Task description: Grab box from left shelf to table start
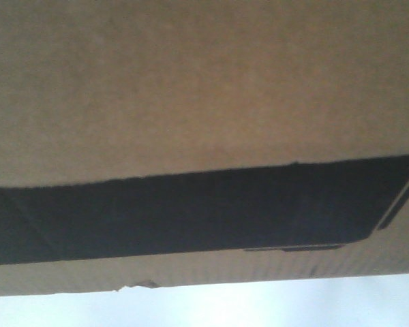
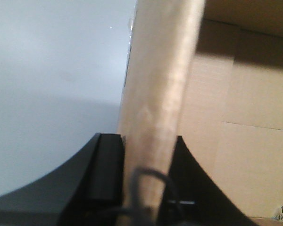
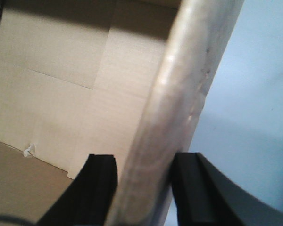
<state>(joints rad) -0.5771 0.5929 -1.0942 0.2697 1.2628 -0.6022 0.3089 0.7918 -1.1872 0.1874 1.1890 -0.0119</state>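
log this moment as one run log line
box: fills front view | left gripper: shut on box wall | right gripper: shut on box wall | table: pale strip below box

Brown corrugated box (image 1: pixel 191 82), black panel (image 1: pixel 191 211) w/ thin pale outline. Wall betw. left gripper (image 2: pixel 146 160) fingers (image 2: pixel 108 165): tan, plain. Both left & right gripper (image 3: pixel 144 174): black. Table (image 2: pixel 47 70) beside left gripper: plain bluish-white.
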